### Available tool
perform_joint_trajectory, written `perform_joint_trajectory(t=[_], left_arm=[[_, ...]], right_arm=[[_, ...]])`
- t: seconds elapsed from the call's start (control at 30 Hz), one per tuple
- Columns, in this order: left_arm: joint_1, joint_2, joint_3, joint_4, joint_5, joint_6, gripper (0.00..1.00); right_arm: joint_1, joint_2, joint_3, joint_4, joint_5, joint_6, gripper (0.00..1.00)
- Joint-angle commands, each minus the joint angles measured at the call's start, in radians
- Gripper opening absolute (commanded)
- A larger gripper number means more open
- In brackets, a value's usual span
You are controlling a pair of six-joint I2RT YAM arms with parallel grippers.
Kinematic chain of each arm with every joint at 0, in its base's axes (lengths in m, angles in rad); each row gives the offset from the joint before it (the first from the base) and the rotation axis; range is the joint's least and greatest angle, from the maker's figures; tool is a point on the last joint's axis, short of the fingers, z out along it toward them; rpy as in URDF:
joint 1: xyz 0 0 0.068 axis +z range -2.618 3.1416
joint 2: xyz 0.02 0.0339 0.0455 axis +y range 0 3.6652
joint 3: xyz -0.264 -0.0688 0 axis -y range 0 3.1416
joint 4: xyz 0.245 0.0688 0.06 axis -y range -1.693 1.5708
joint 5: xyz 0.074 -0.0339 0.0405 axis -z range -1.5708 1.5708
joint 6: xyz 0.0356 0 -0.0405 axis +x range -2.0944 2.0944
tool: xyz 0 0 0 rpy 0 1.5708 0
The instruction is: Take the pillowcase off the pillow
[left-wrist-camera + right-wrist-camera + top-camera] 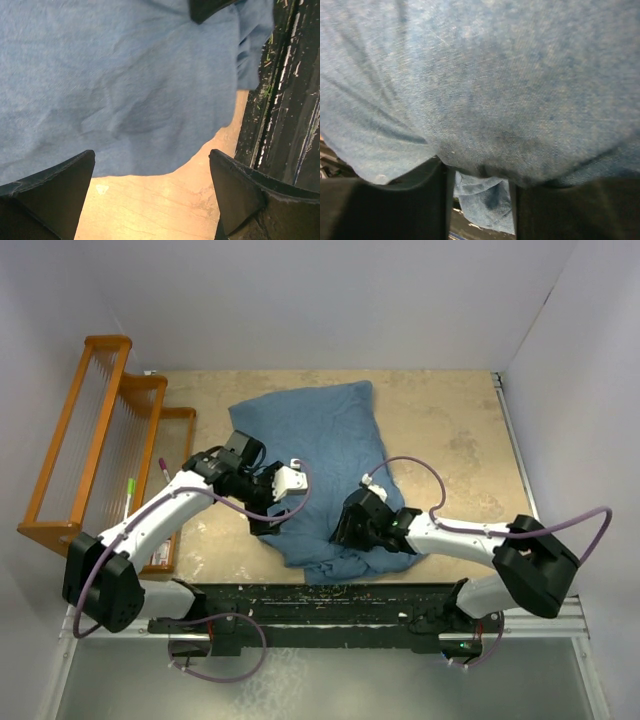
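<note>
two-arm note: left gripper (151,156) spread beside wrinkly dusty-blue fabric pillowcase (320,440); right gripper (480,176) hold unclear; should pinch one layer only.

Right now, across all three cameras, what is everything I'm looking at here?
pillowcase: one, dusty blue, wrinkled, mid-table, bulging as if filled
pillow: none showing
wooden rack: one, orange, at the table's left edge
table: one, mottled beige, under everything
base rail: one, black, scuffed, along the near edge
cables: purple, one looping off each arm
arms: two, white and black, reaching in from the near edge
left gripper: one, black, fingers spread open over the pillowcase's near edge and bare table
right gripper: one, black, against the pillowcase's near right part, fabric between its fingers; pinched or not, unclear
</note>
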Motion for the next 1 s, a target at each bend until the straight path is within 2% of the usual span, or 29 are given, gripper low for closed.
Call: perform_joint_trajectory(t=[0.0, 0.13, 0.37, 0.47, 0.6, 0.7, 0.83, 0.97], left_arm=[[-0.001, -0.051, -0.001, -0.012, 0.054, 0.029, 0.99], [-0.002, -0.069, -0.019, 0.008, 0.070, 0.030, 0.99], [-0.007, -0.164, -0.072, 0.078, 0.085, 0.049, 0.99], [-0.034, -0.187, -0.083, 0.082, 0.060, 0.070, 0.99], [-0.127, -0.187, -0.130, 0.143, -0.061, 0.084, 0.99], [-0.201, -0.148, -0.122, 0.127, -0.158, 0.132, 0.99], [-0.234, -0.116, -0.047, 0.119, -0.179, 0.158, 0.99], [-0.238, -0.088, -0.042, 0.177, -0.194, 0.098, 0.99]], right_arm=[[-0.037, 0.069, 0.050, 0.017, -0.024, -0.083, 0.31], [-0.126, 0.016, 0.135, -0.058, -0.005, -0.159, 0.00], [-0.267, -0.046, 0.222, -0.108, -0.045, -0.251, 0.00], [-0.272, -0.020, 0.289, -0.123, -0.069, -0.275, 0.00], [-0.273, 0.005, 0.395, -0.137, -0.098, -0.283, 0.00], [-0.274, 0.012, 0.460, -0.116, -0.144, -0.275, 0.00], [-0.273, 0.042, 0.576, -0.178, -0.146, -0.299, 0.00], [-0.273, 0.042, 0.617, -0.131, -0.174, -0.311, 0.00]])
